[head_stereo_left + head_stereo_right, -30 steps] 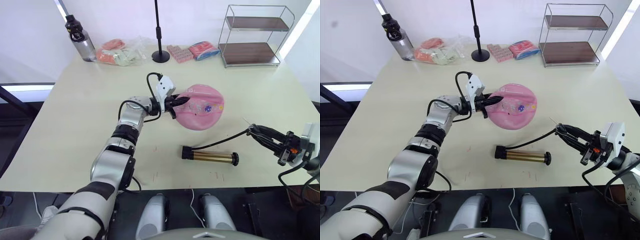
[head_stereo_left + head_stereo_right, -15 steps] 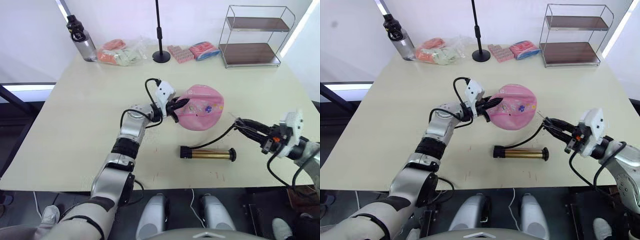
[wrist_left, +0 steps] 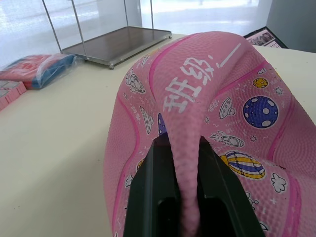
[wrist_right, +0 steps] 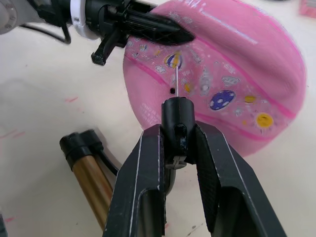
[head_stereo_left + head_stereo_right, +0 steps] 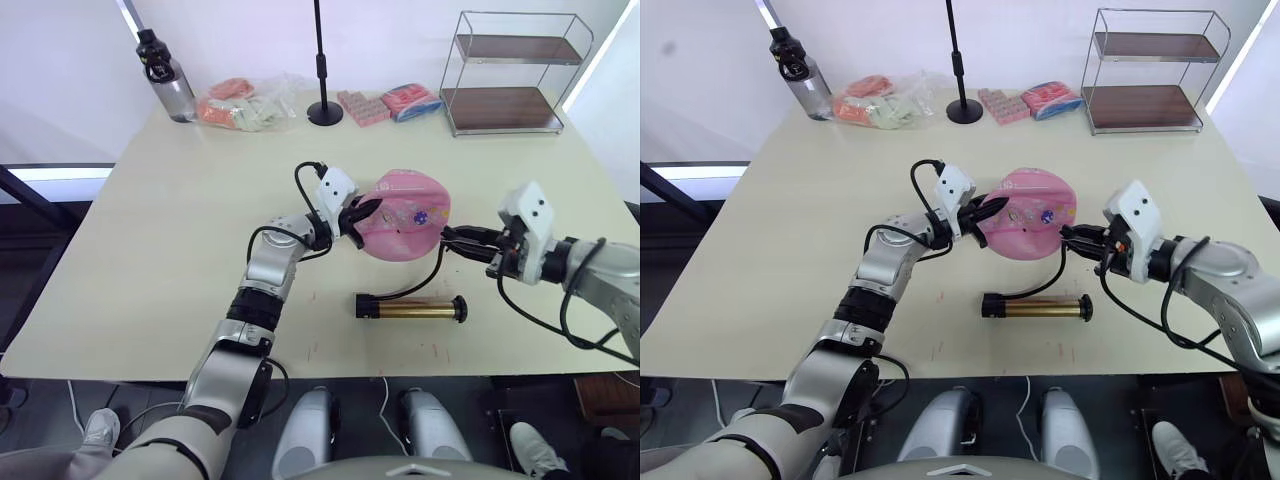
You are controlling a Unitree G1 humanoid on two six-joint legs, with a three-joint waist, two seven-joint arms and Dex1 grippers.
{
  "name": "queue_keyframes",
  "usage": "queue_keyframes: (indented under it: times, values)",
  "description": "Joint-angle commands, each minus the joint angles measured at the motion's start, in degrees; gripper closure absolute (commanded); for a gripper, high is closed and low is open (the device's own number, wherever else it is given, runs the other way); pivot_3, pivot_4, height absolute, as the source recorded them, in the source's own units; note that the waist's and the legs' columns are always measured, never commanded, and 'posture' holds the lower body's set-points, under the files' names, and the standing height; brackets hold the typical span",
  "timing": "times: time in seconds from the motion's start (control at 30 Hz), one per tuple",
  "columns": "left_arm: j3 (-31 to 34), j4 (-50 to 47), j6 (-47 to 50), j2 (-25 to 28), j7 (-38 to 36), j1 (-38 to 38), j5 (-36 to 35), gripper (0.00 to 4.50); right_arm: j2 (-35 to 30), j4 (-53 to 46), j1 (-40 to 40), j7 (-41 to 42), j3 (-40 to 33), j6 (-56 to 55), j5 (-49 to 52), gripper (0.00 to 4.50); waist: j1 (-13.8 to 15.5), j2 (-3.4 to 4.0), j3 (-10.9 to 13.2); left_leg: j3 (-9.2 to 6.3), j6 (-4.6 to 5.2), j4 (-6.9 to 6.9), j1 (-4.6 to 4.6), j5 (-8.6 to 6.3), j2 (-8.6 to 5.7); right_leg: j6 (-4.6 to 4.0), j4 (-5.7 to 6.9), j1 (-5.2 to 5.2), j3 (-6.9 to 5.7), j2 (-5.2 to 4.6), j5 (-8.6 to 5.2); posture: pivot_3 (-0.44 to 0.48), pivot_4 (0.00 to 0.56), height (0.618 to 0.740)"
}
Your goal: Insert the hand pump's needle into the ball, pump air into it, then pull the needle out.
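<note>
Since the earlier frames, the right gripper (image 5: 1077, 238) has been carried from the table's near right edge inward to the ball, while the left gripper (image 5: 362, 213) has stayed clamped on it.

At the table's centre, the flattish pink ball with small cartoon prints and pale lettering (image 5: 407, 213) is pinched by a fold at its 9 o'clock edge between the left gripper's two black fingers (image 3: 160, 182). In the left wrist view, that ridge of pink skin is seen squeezed between the pads.

At about 6 o'clock from the ball, the short bronze-gold hand pump with black ends (image 5: 410, 307) lies flat on the pale tabletop (image 5: 160, 250), its long axis running from 9 to 3 o'clock. Its thin black hose (image 5: 1045, 281) curves up toward the right gripper.

At the ball's 3 o'clock side, the right gripper is closed on the black needle holder (image 4: 178, 117) at the hose's end. The thin metal needle (image 4: 176, 80) is seen in the right wrist view, pointing at a small dark valve hole (image 4: 172, 91) in the ball's skin; whether the tip touches the ball cannot be told.
</note>
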Motion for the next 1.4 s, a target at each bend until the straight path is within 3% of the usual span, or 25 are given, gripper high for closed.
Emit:
queue_keyframes:
  times: [0.03,0.63,1.1,1.4]
  values:
    - [-0.4,-1.1,-0.7,-0.5,0.1,-0.7,-0.2,4.46,0.0,3.3,-6.0,1.0,2.6,3.7,-0.9,4.18,-0.1,0.00,0.0,0.01,0.00,0.00,0.00,0.00,0.00,0.00,0.00,0.00,0.01,0.00,0.00,0.000,0.150,0.740]
    - [-1.1,-0.7,-1.4,-0.2,0.1,-0.5,0.6,4.46,-1.8,13.2,-26.3,10.5,16.9,21.3,-3.3,4.18,-0.1,0.01,0.0,-0.11,0.00,0.00,-0.07,0.00,0.02,-0.05,-0.03,-0.04,-0.20,-0.10,0.03,0.000,0.150,0.740]
    - [-2.5,-0.4,-2.5,0.4,-0.3,0.2,1.8,4.46,1.9,23.4,-37.3,16.3,25.7,21.1,-8.8,4.18,0.0,0.02,0.0,-0.11,0.00,-0.01,-0.12,0.00,-0.04,-0.15,-0.07,-0.11,-0.92,-0.52,0.10,0.000,0.150,0.740]
    - [-3.0,0.1,-3.2,0.4,-0.5,0.3,2.5,4.46,3.1,27.3,-39.1,19.5,28.1,18.1,-12.8,4.18,0.1,0.02,0.0,-0.12,0.00,-0.01,-0.13,-0.01,-0.04,-0.16,-0.08,-0.13,-1.10,-0.57,0.11,0.000,0.150,0.740]
